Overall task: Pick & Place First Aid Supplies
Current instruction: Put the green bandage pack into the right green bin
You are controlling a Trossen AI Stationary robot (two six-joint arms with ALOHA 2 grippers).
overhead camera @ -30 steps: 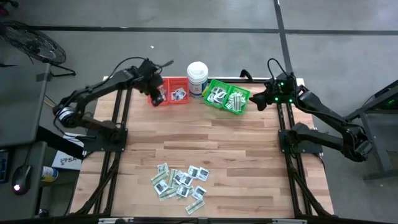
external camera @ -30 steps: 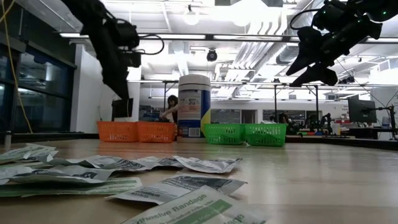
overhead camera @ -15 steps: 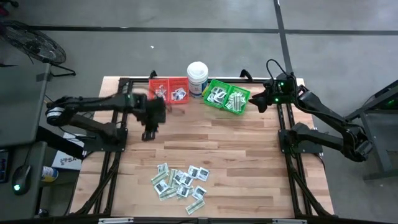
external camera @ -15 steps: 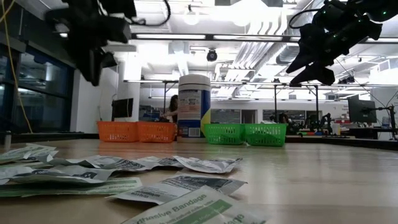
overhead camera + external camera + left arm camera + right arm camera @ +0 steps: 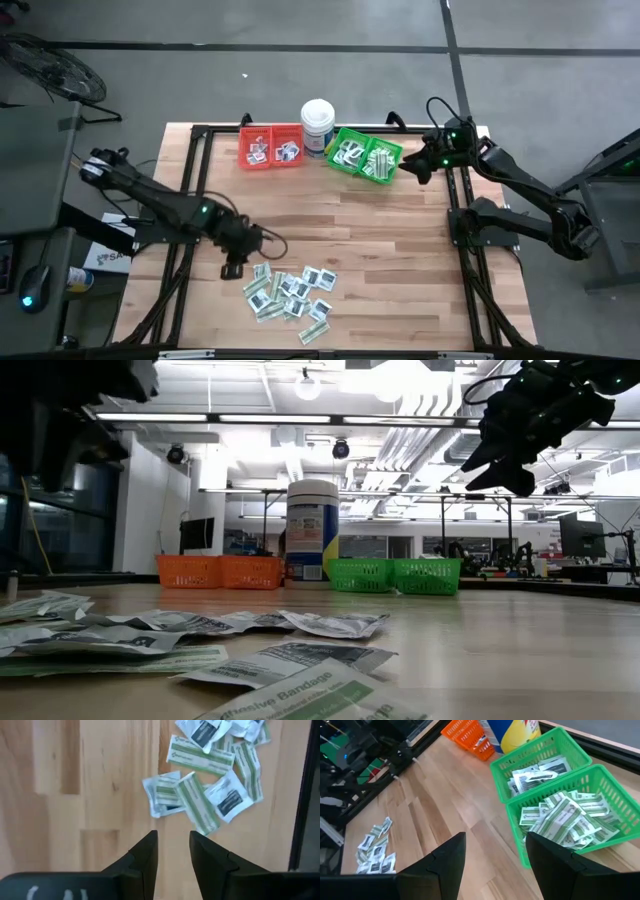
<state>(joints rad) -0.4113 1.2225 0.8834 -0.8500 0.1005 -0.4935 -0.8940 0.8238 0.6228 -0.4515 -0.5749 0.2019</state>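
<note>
Jaws: left gripper (image 5: 172,851) fingers parted by a narrow gap, nothing between them; right gripper (image 5: 495,851) fingers about half open, empty.
High view: left gripper (image 5: 236,262) low over the table (image 5: 400,260), just beside the far-left edge of the loose first aid supplies (image 5: 288,294); right gripper (image 5: 419,168) beside the green bins (image 5: 366,157) at the far right. Red bins (image 5: 271,146) and white tub (image 5: 318,123) left of the green bins along the far edge.
Low view: packets (image 5: 150,632) spread flat in the foreground, one reading "Adhesive Bandage"; right gripper (image 5: 505,455) hangs high above the green bins (image 5: 393,575); left arm only a dark shape at upper left.
Left wrist view: pile (image 5: 210,790) of square white and green-striped packets just ahead of the fingertips, bare wood under them.
Right wrist view: green bins (image 5: 512,820) hold white squares in one compartment, green strips in the other; pile (image 5: 374,847) well apart, far across the table.
</note>
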